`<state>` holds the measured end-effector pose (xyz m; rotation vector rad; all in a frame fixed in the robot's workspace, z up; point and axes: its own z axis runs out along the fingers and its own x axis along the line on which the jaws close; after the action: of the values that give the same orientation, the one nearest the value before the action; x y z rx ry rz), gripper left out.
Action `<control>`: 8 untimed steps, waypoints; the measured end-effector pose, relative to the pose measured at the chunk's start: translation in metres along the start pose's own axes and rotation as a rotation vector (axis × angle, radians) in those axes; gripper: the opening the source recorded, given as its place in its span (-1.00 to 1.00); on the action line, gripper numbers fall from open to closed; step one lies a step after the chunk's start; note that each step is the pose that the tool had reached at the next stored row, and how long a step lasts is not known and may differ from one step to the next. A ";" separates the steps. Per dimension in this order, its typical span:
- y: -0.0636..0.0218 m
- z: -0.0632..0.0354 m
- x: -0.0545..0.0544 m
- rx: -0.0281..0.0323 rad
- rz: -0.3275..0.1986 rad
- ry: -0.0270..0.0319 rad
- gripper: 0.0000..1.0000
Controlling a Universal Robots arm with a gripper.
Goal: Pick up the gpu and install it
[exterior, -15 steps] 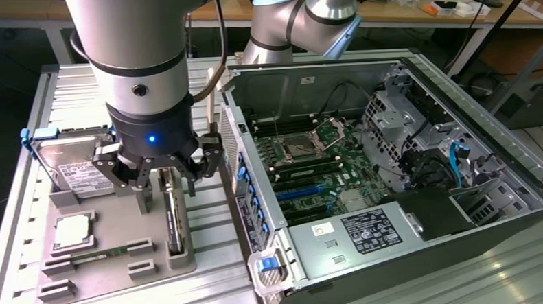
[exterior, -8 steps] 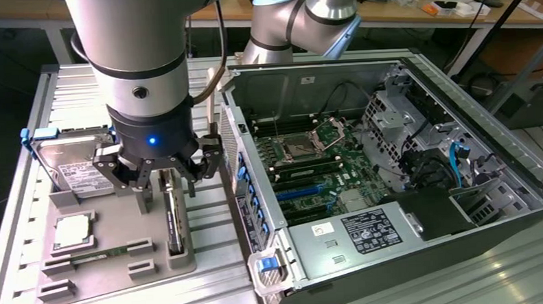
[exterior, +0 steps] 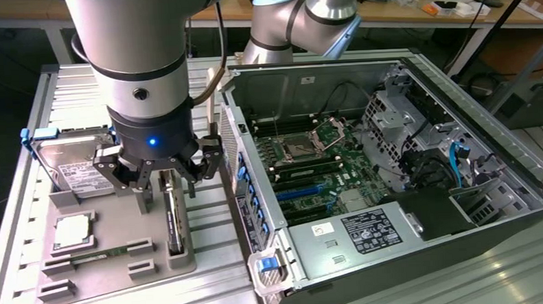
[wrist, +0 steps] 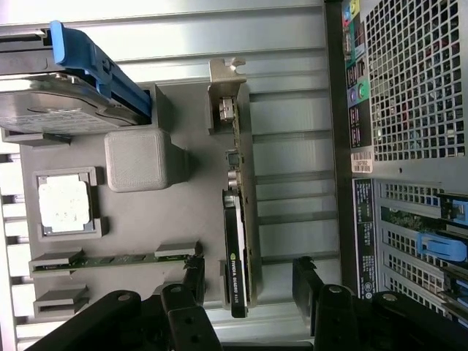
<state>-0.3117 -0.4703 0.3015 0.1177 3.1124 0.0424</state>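
Scanning from the exterior view's left: 1 grey moulded plastic parts tray point(exterior: 118, 220) lies flat on the ribbed aluminium table point(exterior: 214, 216). Each part has its own pocket, prob. so pickup positions are fixed.

- Boxy silver hard drive point(exterior: 71, 164) w/ blue side rails: far pocket of the tray.
- Square silver processor chip point(exterior: 73, 231): flat in a framed recess, nearer the camera.
- Narrow green memory stick point(exterior: 97, 256): held between 2 grey end blocks, just beside the chip.

Next to the right is the gpu point(exterior: 172, 225), a thin flat dark card. It stands on 1 long edge in a slot along the tray's side toward the exterior view's right, and is not yet lifted. Judgement: the upright stance presents both flat faces to a pinch from above.

The black fingered gripper point(exterior: 168, 191) on the silver arm hangs directly over the card. Its fingers are spread wide, 1 per side, and it carries nothing. In the wrist view the gpu point(wrist: 238, 234) runs between the dark fingers point(wrist: 194, 281) of the gripper point(wrist: 248, 281), w/ a gap on each side. The card's long silver bracket lies at the end away from them.

Farthest right is an open black-and-silver PC case point(exterior: 255, 194), lying on its side w/ the panel off. Its green motherboard point(exterior: 318, 170) faces up, prob. for access from above. The gpu is not installed.
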 end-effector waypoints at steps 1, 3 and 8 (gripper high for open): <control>0.0000 0.0002 0.000 -0.0001 0.000 -0.0001 0.20; 0.0000 0.0007 0.000 -0.0001 0.000 -0.0001 0.20; -0.0001 0.0023 0.000 0.0001 0.000 0.0000 0.20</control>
<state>-0.3116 -0.4703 0.2992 0.1178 3.1124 0.0423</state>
